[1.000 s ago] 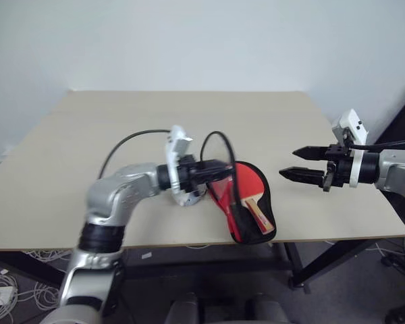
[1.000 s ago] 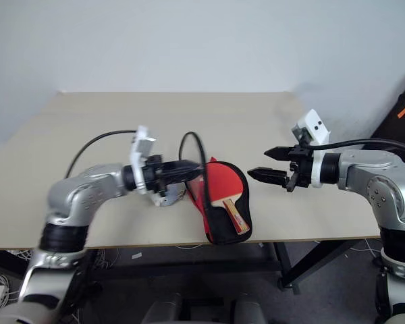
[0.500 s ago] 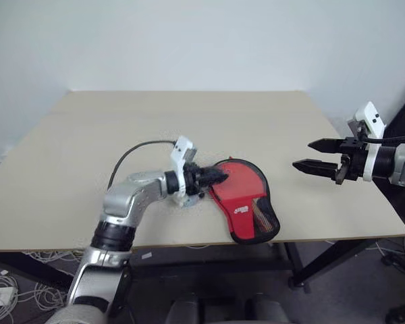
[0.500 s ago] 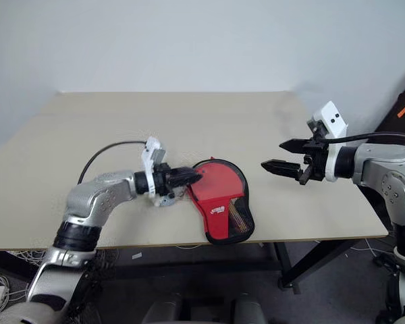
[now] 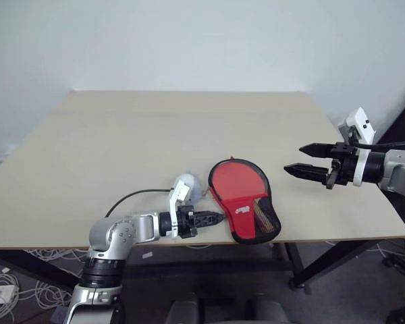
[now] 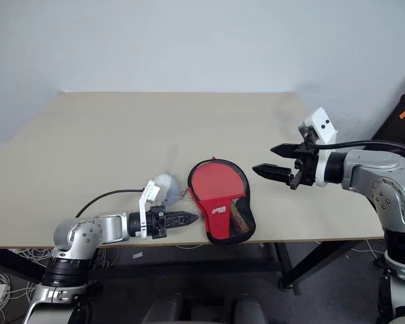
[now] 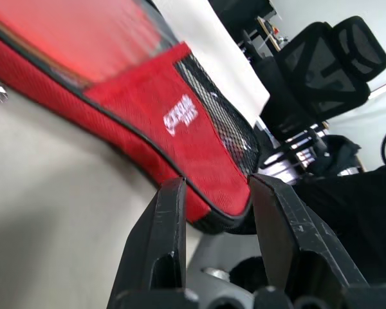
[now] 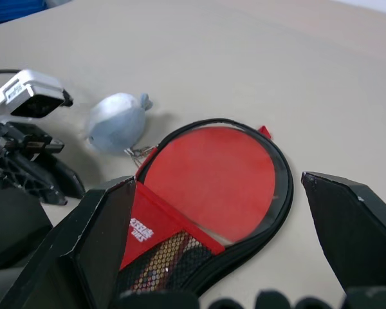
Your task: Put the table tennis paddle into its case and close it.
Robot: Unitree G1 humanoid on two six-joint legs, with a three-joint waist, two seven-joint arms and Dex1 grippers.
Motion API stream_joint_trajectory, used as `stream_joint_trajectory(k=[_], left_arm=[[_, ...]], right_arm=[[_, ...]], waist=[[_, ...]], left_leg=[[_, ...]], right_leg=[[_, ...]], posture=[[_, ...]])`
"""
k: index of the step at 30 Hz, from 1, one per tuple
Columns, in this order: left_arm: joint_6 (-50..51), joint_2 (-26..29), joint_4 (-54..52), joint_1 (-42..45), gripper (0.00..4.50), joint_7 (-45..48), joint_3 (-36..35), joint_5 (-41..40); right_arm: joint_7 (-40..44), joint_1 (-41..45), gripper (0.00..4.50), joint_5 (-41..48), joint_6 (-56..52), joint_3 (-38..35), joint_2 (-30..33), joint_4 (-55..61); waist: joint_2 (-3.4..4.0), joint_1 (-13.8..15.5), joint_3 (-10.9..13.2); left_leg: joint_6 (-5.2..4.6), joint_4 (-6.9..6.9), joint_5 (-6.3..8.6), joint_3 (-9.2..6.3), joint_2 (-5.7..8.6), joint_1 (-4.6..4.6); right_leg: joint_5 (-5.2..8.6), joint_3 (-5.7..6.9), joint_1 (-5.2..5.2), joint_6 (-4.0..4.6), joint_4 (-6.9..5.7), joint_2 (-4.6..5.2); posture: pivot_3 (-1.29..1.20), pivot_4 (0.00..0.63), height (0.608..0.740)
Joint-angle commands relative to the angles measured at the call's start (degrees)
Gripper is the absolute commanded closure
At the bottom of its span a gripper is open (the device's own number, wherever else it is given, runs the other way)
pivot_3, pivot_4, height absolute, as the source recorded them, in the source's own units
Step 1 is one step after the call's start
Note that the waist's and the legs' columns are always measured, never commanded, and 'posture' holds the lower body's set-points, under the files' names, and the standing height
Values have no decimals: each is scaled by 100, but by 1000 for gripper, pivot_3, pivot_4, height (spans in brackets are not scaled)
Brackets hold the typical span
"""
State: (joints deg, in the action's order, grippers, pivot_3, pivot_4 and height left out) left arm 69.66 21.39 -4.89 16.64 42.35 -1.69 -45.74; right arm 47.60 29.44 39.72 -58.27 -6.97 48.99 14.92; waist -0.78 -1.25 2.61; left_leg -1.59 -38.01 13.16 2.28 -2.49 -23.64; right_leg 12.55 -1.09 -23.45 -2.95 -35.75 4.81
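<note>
The case lies flat near the table's front edge. Its clear-window half is folded down over the table tennis paddle, whose red face shows through. The handle shows dimly behind the black mesh. My left gripper hovers low at the front edge, just left of the case and pointing at its side. Its fingers stand slightly apart with nothing between them. My right gripper hangs wide open above the table, to the right of the case and clear of it.
A small grey-blue plush charm lies left of the case, joined to it by a short chain. The tan table stretches behind. A black office chair stands beyond the table edge.
The case's upper half has come down flat over the paddle. My left gripper has let go of it and dropped back towards the table's front edge. The right gripper stays about where it was.
</note>
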Motion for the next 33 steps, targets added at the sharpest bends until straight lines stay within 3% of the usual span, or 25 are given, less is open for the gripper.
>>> stream_joint_trajectory(k=[1, 2, 9, 21, 33], left_arm=[[126, 28, -122, 40, 2602, 0, 51, -115], [185, 30, -81, 44, 2449, -8, 62, -123], [373, -64, 108, 51, 66, -36, 126, -104], [792, -567, 529, 271, 22, -248, 132, -114], [1682, -1126, 1132, 683, 22, -1151, -436, 103]], right_arm=[[-101, 34, 0, 123, -20, -201, -26, 223], [-127, 34, 0, 140, -34, -204, -44, 237], [-303, -9, 0, 248, -103, -244, -134, 355], [-605, -44, 0, 410, -221, -252, -318, 521], [-1110, -105, 0, 597, -363, -296, -787, 769]], waist=[[0, 0, 0], [0, 0, 0], [0, 0, 0], [1, 2, -2], [8, 31, -13]], left_leg=[[0, 0, 0, 0, 0, 0], [0, 0, 0, 0, 0, 0], [0, 0, 0, 0, 0, 0], [0, 0, 0, -1, 2, 0], [-2, -7, 0, -8, 7, 4]], right_leg=[[0, 0, 0, 0, 0, 0], [0, 0, 0, 0, 0, 0], [0, 0, 0, 1, 0, 0], [0, 0, 2, 0, 1, 0], [0, 2, 16, -1, 3, 3]], posture=[[0, 0, 740], [0, 0, 740], [0, 0, 740], [0, 0, 740], [0, 0, 740]])
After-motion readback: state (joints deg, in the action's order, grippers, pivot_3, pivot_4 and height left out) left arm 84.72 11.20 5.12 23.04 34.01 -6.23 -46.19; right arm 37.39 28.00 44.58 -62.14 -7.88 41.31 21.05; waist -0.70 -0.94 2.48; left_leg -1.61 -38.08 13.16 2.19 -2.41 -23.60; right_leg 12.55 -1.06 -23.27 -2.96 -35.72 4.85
